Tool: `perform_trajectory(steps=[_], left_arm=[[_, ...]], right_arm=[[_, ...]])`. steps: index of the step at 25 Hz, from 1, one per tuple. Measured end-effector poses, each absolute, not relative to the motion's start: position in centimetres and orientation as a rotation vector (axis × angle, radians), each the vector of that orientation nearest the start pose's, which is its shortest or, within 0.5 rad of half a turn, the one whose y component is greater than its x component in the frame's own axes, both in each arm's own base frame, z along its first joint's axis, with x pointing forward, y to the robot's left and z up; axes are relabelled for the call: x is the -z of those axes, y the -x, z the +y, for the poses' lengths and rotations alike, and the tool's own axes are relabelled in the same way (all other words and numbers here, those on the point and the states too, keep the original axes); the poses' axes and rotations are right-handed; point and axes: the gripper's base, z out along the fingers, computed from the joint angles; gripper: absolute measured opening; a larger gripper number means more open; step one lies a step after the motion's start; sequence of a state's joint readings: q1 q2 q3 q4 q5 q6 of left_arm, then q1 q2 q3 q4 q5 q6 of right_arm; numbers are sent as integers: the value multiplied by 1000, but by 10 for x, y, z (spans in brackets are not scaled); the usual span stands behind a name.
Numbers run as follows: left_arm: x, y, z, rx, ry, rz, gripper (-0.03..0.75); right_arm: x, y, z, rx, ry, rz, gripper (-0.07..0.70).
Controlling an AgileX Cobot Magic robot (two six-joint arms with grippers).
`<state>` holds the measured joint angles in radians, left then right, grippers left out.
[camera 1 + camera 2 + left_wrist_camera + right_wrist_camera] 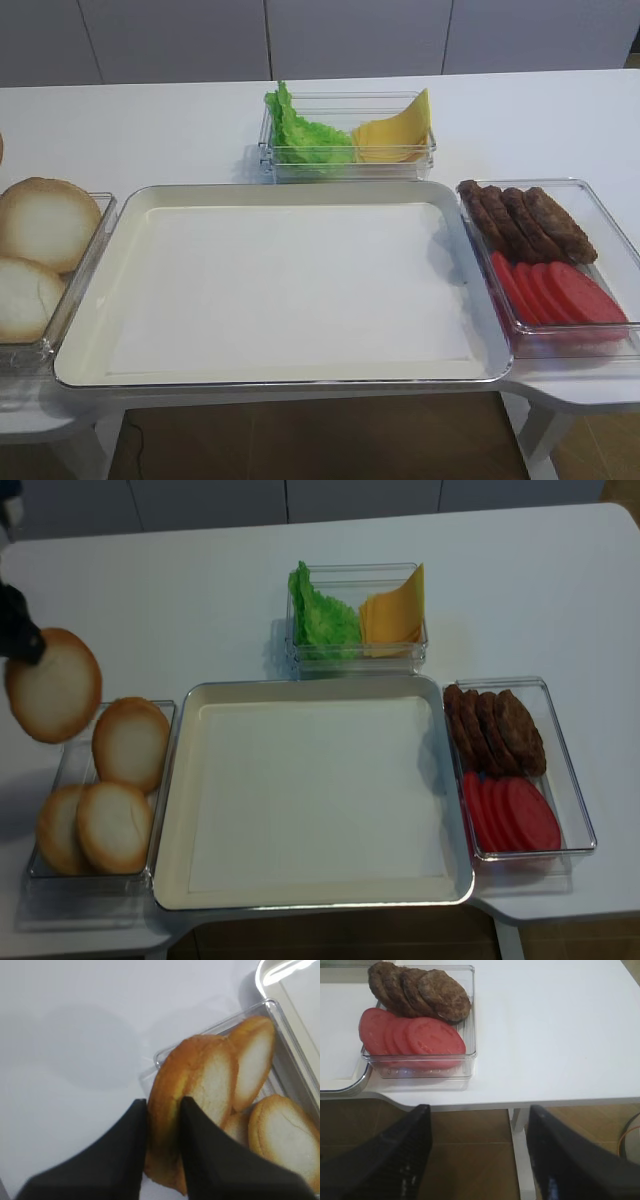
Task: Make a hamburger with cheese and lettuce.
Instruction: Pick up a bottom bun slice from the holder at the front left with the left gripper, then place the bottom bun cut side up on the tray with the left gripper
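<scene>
1 hamburger [200,1085] bun half, pinched in left jaws

We are gripping the hamburger [192,1105] bun half by its golden rim with the left gripper [164,1115] — black fingers [125,1150] pinching either side — above more bun halves [280,1135] lying in a clear container [272,1007].

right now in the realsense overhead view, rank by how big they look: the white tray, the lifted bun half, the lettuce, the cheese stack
1. white tray, by far the largest.
2. lifted bun half, held up nearer the camera by the left gripper, so its lead may be exaggerated.
3. lettuce and cheese stack: look about alike, not ranked.
</scene>
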<state>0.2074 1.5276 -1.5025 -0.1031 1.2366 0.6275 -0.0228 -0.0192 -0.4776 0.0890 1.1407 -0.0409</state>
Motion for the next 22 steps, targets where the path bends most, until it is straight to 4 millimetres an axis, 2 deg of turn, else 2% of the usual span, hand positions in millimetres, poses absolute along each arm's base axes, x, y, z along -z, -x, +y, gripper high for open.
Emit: perform_trajectory(steps=[4,8,10,16,22], left_arm=[[-392,-278,50,-131,-496,2599,147],[-413,-257,42,-85,-379,2536,147],[-420,-251,34,13,-338,2496,138],[-434,-251,1,462,-295,2353,138],[-436,-248,-50,650,-495,2306,138]], right_arm=[[-265,9,8,-70,28,2125,474],[-265,9,8,-70,28,2125,474],[-265,9,8,-70,28,2125,474],[-265,9,8,-70,28,2125,474],[-265,9,8,-70,28,2125,474]])
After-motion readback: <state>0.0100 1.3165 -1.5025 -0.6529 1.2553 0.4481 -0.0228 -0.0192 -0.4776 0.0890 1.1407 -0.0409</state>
